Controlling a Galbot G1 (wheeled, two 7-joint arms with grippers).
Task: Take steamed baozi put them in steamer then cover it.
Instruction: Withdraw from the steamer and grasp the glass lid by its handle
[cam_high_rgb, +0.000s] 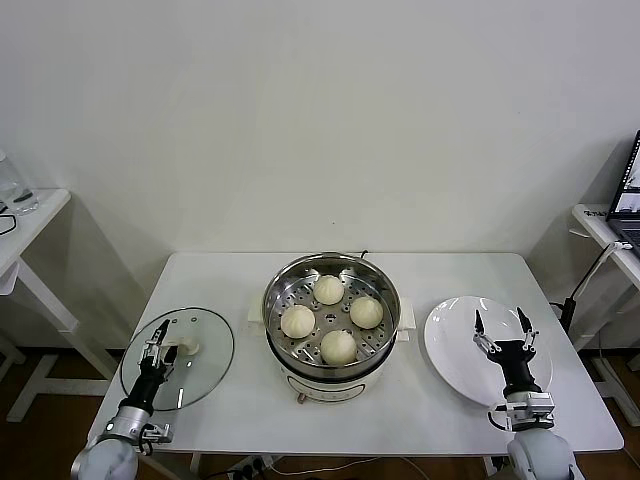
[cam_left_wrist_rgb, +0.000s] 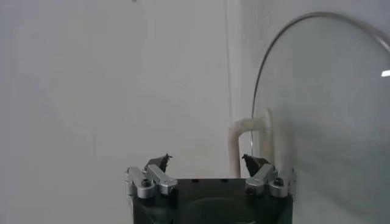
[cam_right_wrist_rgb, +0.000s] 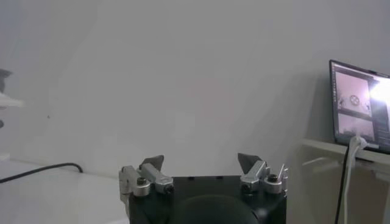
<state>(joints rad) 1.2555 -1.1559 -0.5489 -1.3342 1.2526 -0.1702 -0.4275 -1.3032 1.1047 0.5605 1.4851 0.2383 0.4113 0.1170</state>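
Observation:
Several cream-white baozi (cam_high_rgb: 338, 346) lie on the perforated tray inside the shiny steel steamer (cam_high_rgb: 384, 279) at the table's middle. The clear glass cover (cam_high_rgb: 205, 362) lies flat on the table to the steamer's left, its white handle (cam_high_rgb: 183, 349) facing up. My left gripper (cam_high_rgb: 158, 334) hovers open over the cover's left part, close to the handle. In the left wrist view the cover (cam_left_wrist_rgb: 329, 103) and its handle (cam_left_wrist_rgb: 247, 135) sit just past the open left gripper (cam_left_wrist_rgb: 205, 159). My right gripper (cam_high_rgb: 503, 323) stands open over the white plate (cam_high_rgb: 455, 360); the right gripper (cam_right_wrist_rgb: 200, 161) holds nothing.
A side table (cam_high_rgb: 25, 225) with a glass vessel stands at the far left. Another side table (cam_high_rgb: 600, 225) with a laptop (cam_right_wrist_rgb: 359, 106) is at the far right. A dark cable (cam_right_wrist_rgb: 36, 170) runs along the table.

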